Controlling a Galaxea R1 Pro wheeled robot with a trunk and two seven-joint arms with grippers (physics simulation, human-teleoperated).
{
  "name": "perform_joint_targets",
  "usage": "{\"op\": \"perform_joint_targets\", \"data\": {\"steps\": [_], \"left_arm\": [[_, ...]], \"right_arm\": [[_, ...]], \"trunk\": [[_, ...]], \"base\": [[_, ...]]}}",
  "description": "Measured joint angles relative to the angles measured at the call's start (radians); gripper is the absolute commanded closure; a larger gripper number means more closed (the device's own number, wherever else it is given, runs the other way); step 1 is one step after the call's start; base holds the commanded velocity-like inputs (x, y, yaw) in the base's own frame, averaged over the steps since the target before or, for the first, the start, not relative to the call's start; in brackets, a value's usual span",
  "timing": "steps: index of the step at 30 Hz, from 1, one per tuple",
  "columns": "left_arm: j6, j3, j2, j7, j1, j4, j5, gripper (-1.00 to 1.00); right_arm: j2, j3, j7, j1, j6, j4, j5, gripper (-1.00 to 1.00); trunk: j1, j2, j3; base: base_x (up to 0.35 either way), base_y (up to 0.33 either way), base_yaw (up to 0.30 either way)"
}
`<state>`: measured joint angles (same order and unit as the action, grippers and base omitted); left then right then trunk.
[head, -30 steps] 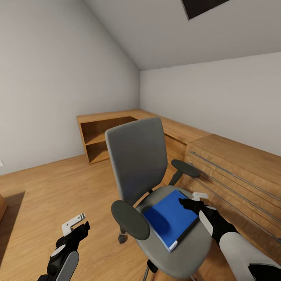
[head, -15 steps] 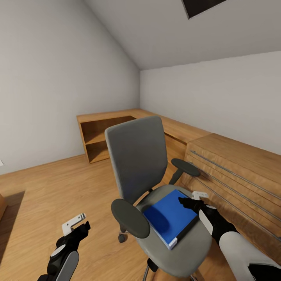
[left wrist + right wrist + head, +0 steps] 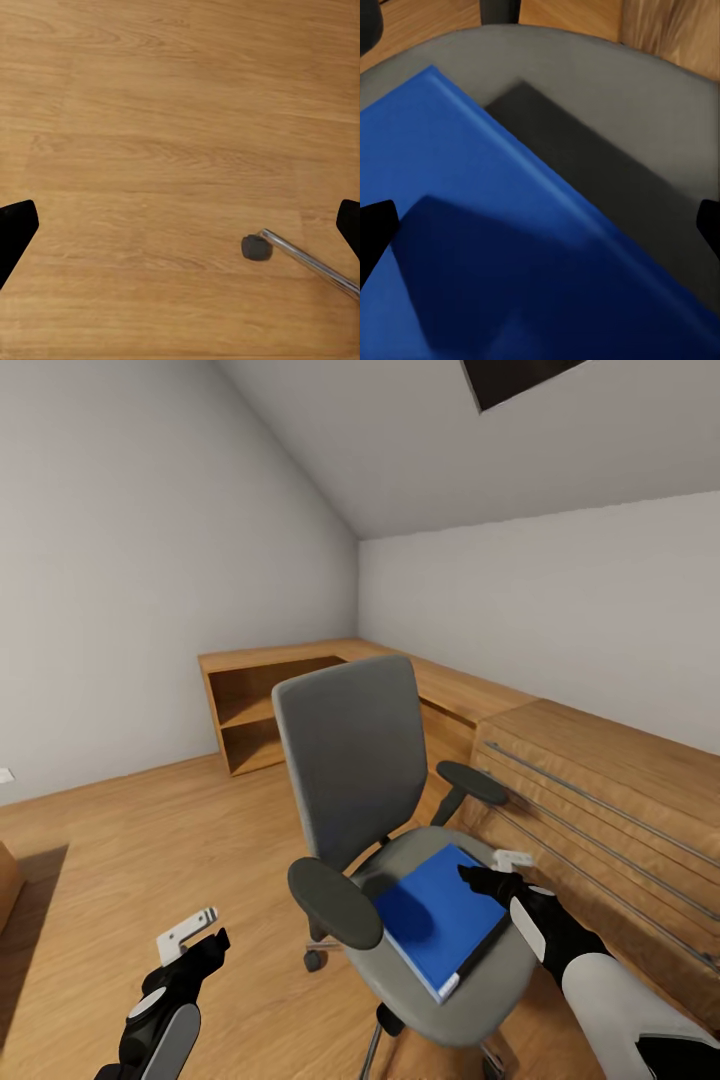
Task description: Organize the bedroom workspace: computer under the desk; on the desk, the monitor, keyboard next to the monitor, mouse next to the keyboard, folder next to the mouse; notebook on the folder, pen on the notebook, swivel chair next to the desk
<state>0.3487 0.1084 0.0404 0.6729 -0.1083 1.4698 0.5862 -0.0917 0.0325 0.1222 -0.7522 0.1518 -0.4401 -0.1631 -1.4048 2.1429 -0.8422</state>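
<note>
since a second ago the chair (image 3: pixel 400 840) has shifted a little: its back sits slightly further right and higher in the head view, the seat has turned a touch, but the folder (image 3: pixel 440 920) above it has stayed nearly in place, its near corner now closer to the seat's front edge. the whole room has also slid slightly, so part of that is the camera moving. both arms look much where they were.

the folder is blue and shows over the grey seat, between the two dark armrests, with a dark shadow across its cover. in the right wrist view the folder (image 3: pixel 472 255) takes up much of the picture, with the grey seat (image 3: pixel 660 135) beyond its edge.

the right gripper (image 3: pixel 490 878) is at the far right corner of the folder; whether it touches is unclear. its fingertips (image 3: pixel 375 229) show at the two sides of the right wrist view, spread wide.

the left gripper (image 3: pixel 205 940) hangs low on the left of the chair, over the wood floor (image 3: pixel 120 840), well apart from the folder. in the left wrist view its fingertips (image 3: pixel 15 229) are likewise spread wide. they hold nothing; below them lie the floor, a chair caster (image 3: pixel 256 247) and a chrome leg (image 3: pixel 311 262).

behind the chair a wooden desk (image 3: pixel 450 695) runs along the walls, with open shelves (image 3: pixel 255 725) at its left end and drawer fronts (image 3: pixel 600 810) on the right.
</note>
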Motion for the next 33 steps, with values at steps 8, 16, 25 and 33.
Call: {"op": "perform_joint_targets", "data": {"steps": [8,16,25,33], "left_arm": [[0.0,0.0,0.0,-0.001,0.0,0.0,0.0,-1.0],[0.0,0.001,0.0,0.0,0.0,0.0,0.0,-1.0],[0.0,0.001,0.0,-0.001,0.0,0.0,0.001,-1.0],[0.0,0.002,0.0,-0.002,0.0,0.0,0.002,-1.0]], "right_arm": [[0.0,0.0,-0.002,0.0,0.0,0.003,0.0,-1.0],[0.0,0.0,-0.003,0.0,0.0,0.002,0.002,-1.0],[0.001,-0.001,-0.001,0.0,0.0,0.001,-0.001,-1.0],[0.001,-0.001,-0.002,0.0,0.0,-0.001,-0.001,-1.0]], "trunk": [[0.0,0.0,0.0],[0.0,0.0,0.0],[0.0,0.0,0.0],[0.0,0.0,0.0]], "base": [[-0.166,0.0,0.0],[-0.092,0.0,0.0],[-0.172,-0.021,0.0],[-0.034,-0.008,0.0]]}}
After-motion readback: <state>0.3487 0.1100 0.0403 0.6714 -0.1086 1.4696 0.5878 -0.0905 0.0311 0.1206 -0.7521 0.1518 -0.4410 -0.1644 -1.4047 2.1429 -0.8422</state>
